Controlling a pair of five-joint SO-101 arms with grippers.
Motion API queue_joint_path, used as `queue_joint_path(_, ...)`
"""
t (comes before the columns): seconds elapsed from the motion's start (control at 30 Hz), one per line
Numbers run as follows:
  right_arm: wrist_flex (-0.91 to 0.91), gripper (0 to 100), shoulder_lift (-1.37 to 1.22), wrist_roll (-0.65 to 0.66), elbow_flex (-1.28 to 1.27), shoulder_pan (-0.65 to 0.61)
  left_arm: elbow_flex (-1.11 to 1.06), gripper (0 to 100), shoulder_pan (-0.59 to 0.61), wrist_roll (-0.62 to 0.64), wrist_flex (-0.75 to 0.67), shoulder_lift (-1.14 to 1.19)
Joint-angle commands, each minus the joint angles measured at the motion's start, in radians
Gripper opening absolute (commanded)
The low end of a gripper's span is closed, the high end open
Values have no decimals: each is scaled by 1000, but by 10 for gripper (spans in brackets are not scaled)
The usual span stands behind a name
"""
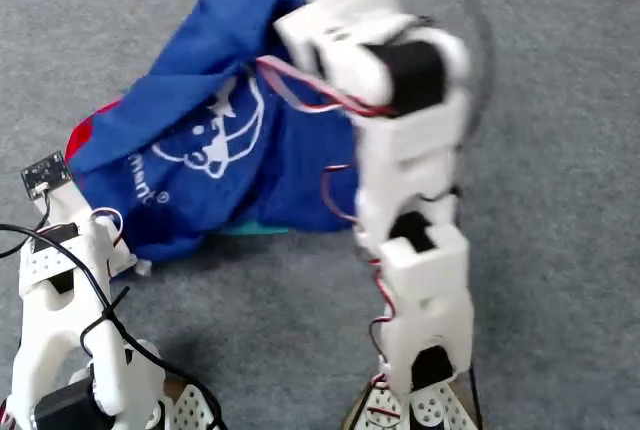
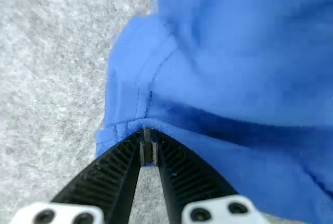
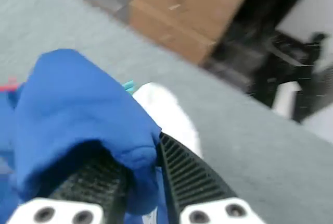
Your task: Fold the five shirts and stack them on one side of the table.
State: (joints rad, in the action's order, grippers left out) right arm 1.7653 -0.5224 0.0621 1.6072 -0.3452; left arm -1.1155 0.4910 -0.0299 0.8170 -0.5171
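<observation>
**Q:** Which step is shown, and what is gripped?
**A:** Apparently taking the top shirt off the pile. Left gripper [image 2: 148, 153], jaws closed, pinches the blue shirt [image 1: 215, 150] at its 8 o'clock edge. The right gripper [image 3: 140, 153] clamps a raised fold at 12 o'clock.
**Q:** Orientation? Next move?
**A:** The shirt lies at 10 o'clock on the table [image 1: 560, 200], long axis 8 to 1 o'clock, print up, collar end unclear. Next, probably open the left gripper and pull the shirt off to the right with the other.

The blue shirt [image 2: 234, 52] is soft matt cloth. The worktop [image 2: 47, 78] is rough grey felt; the left gripper [image 2: 148, 153] is ribbed black plastic.
</observation>
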Motion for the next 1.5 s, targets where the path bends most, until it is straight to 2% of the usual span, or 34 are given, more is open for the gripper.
queue_joint_path(0.0,17,2,124,5,42,119,5,19,14,9,-12,-21)
queue_joint_path(0.17,17,2,180,5,42,182,5,19,12,9,-12,-21)
queue_joint_path(0.27,17,2,226,5,42,266,5,19,14,9,-12,-21)
queue_joint_path(0.6,17,2,338,11,42,717,37,22,15,11,9,-21)
queue_joint_path(0.7,18,2,337,12,41,779,106,25,5,11,86,-21)
queue_joint_path(0.83,18,2,320,12,-38,769,284,126,-71,43,232,-19)
queue_joint_path(1.0,17,2,308,11,-216,691,540,281,-258,233,361,-8)
queue_joint_path(1.2,18,2,340,6,-579,509,746,285,-517,281,318,107)
queue_joint_path(1.33,15,2,366,23,-806,371,852,285,-545,315,233,332)
queue_joint_path(1.47,-12,2,360,69,-954,282,1036,285,-540,318,222,618)
